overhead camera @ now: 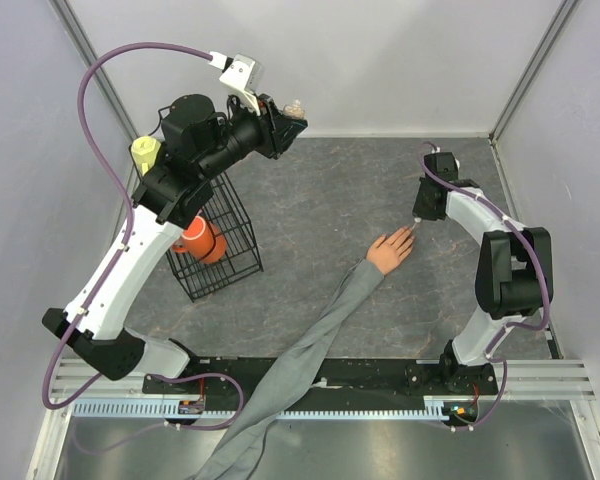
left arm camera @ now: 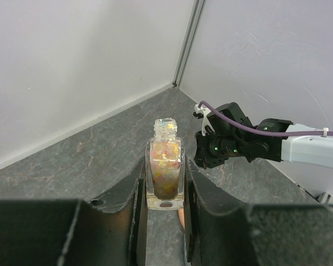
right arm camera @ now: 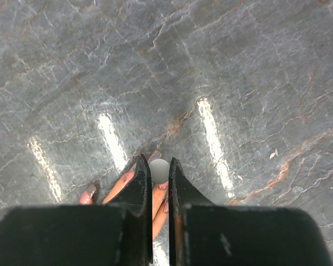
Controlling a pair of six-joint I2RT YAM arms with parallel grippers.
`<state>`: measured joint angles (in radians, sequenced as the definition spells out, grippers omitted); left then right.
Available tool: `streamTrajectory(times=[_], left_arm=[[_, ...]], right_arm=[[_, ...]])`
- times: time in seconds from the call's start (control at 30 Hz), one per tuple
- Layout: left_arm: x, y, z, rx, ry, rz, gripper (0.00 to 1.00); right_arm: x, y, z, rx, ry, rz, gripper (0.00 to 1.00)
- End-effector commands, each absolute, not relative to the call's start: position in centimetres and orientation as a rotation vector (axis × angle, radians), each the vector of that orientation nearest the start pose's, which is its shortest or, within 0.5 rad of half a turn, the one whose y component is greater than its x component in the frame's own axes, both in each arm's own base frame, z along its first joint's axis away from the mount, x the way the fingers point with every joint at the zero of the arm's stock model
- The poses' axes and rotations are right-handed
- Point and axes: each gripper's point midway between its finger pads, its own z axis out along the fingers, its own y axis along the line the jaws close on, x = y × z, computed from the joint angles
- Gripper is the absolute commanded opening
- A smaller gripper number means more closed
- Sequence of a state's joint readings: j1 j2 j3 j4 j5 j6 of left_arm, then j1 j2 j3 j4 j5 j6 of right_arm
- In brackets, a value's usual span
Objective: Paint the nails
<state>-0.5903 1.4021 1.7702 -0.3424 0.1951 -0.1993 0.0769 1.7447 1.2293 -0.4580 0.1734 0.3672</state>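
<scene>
The peach mannequin hand [overhead camera: 390, 250] lies flat on the grey stone table, and its long grey sleeve [overhead camera: 320, 340] trails toward the near edge. My right gripper [overhead camera: 417, 218] hovers over the fingertips, shut on the brush's round grey cap [right arm camera: 159, 170], which I see end-on. Below the jaws are reddish-pink nails [right arm camera: 89, 195]; one nail [right arm camera: 162, 187] sits directly under the cap. The brush tip is hidden. My left gripper [overhead camera: 285, 118] is raised at the back, shut on an uncapped glitter polish bottle [left arm camera: 165, 166] that stands upright.
A black wire basket [overhead camera: 220, 255] stands at the left, with an orange object [overhead camera: 202, 240] inside. A yellow item [overhead camera: 145, 152] sits behind the left arm. White walls enclose the table on three sides. The right arm [left arm camera: 233, 141] shows in the left wrist view.
</scene>
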Motion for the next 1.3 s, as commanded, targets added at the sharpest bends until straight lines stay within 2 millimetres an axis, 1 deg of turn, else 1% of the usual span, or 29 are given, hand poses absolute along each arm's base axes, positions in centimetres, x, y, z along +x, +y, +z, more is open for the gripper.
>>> streamTrajectory(times=[0.0,0.07,0.17,0.33,0.43,0.7,1.0,1.13,1.27], left_arm=[[31.8,-26.8,50.5,0.454,1.462,-0.819,0.02],[31.7,-26.8,50.5,0.452,1.465,-0.819,0.02],[31.5,-26.7,50.6,0.449,1.461,-0.822,0.02],[31.3,-26.6,50.5,0.444,1.465,-0.828,0.02],[31.3,-26.5,50.6,0.441,1.463,-0.828,0.02],[31.3,-26.6,50.5,0.437,1.468,-0.833,0.02],[31.3,-26.5,50.6,0.440,1.463,-0.827,0.02],[31.4,-26.5,50.7,0.440,1.461,-0.827,0.02],[31.4,-26.5,50.7,0.443,1.459,-0.821,0.02]], right_arm=[[41.1,2.4,8.1,0.417,2.483,0.000,0.00],[40.9,2.6,7.5,0.415,2.502,0.007,0.00],[41.0,2.7,7.2,0.414,2.501,0.004,0.00],[41.8,2.6,7.8,0.416,2.479,-0.001,0.00],[41.8,2.2,8.1,0.415,2.470,-0.024,0.00],[42.2,2.2,8.5,0.411,2.459,-0.017,0.00],[42.8,2.6,8.3,0.407,2.460,0.003,0.00],[42.9,2.6,7.9,0.408,2.469,0.003,0.00],[43.2,2.5,8.0,0.410,2.463,-0.003,0.00]])
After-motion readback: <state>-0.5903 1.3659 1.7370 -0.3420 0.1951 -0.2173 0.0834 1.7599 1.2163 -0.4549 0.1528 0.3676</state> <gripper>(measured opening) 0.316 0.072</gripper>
